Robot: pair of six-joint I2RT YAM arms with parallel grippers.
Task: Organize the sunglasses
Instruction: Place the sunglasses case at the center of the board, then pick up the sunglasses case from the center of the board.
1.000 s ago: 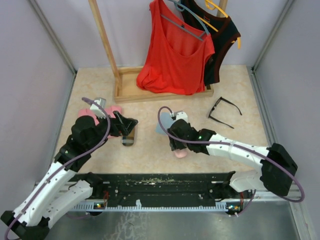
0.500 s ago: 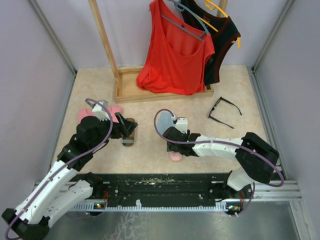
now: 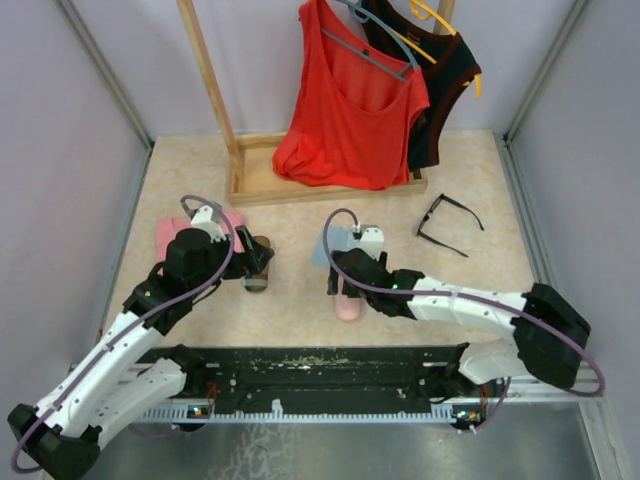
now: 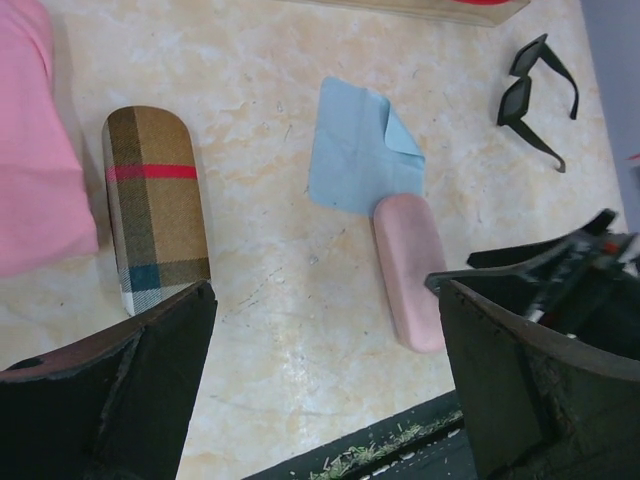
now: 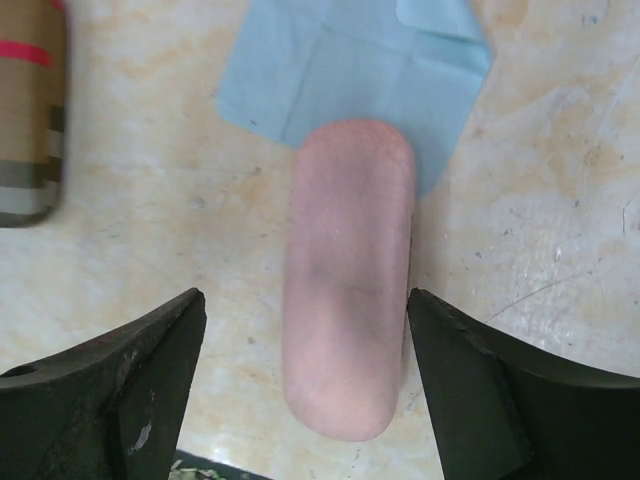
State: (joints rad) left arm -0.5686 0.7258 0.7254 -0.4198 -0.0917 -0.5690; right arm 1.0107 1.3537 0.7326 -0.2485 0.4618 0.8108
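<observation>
Nearest the bases, the right end effector [image 5: 302, 300] hovers with its fingers spread wide on either side of the closed oblong pink case [image 5: 348, 250]. It is clear of the case on both flanks and pinches nothing. The left end effector [image 4: 325, 290] is likewise spread and empty, poised close to the near end of the brown plaid case [image 4: 155, 205], also shut. The pink case's far end overlaps a light blue cleaning cloth [image 4: 350, 150] lying flat. Farther off to the right, well apart from both cases, the thick black sunglasses [image 4: 517, 100] sit unfolded on the tabletop [image 3: 480, 170]. No second pair shows. Little appears done: the black pair is not yet cased, and whether either case holds anything cannot be told.
</observation>
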